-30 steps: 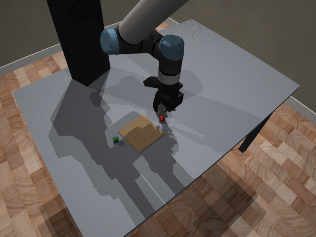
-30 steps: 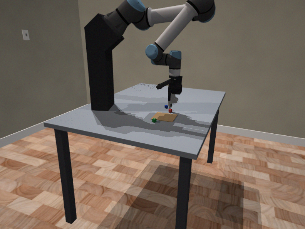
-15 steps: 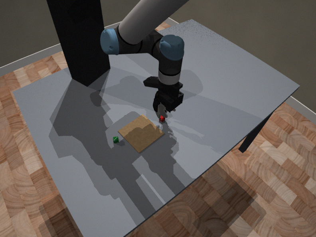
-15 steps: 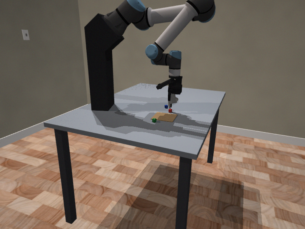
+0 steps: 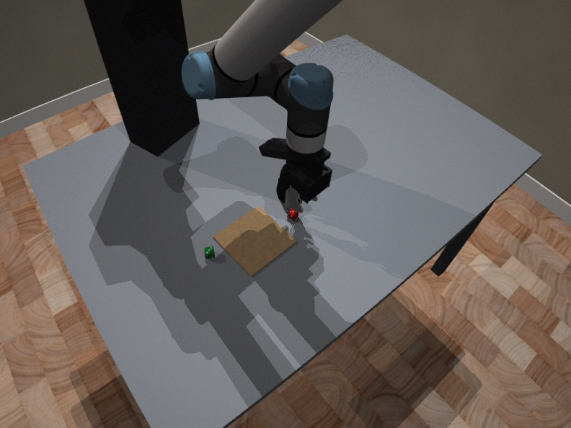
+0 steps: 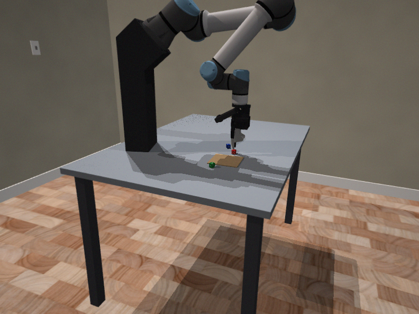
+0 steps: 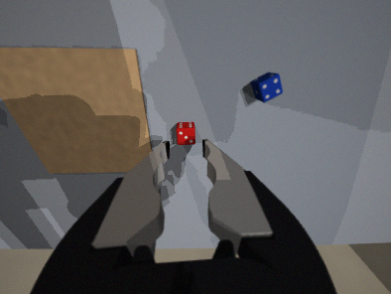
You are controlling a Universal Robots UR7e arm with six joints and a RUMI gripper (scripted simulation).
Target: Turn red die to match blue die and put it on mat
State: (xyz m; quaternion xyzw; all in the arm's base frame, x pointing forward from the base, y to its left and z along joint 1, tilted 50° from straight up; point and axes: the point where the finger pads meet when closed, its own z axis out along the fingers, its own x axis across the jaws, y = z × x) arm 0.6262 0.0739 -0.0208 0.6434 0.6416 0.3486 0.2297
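Grey-fingered tool (image 5: 295,205) (image 6: 234,147) (image 7: 186,141) slightly spread, seemingly unloaded, glossy red cube (image 5: 293,214) (image 6: 234,151) (image 7: 186,133) near smooth tan square (image 5: 254,241) (image 6: 225,160) (image 7: 94,109)

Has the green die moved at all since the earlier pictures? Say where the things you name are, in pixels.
No, the green die (image 5: 209,252) (image 6: 211,165) sits just off the same corner of the tan mat (image 5: 253,248) (image 6: 225,160) (image 7: 99,139) as before.
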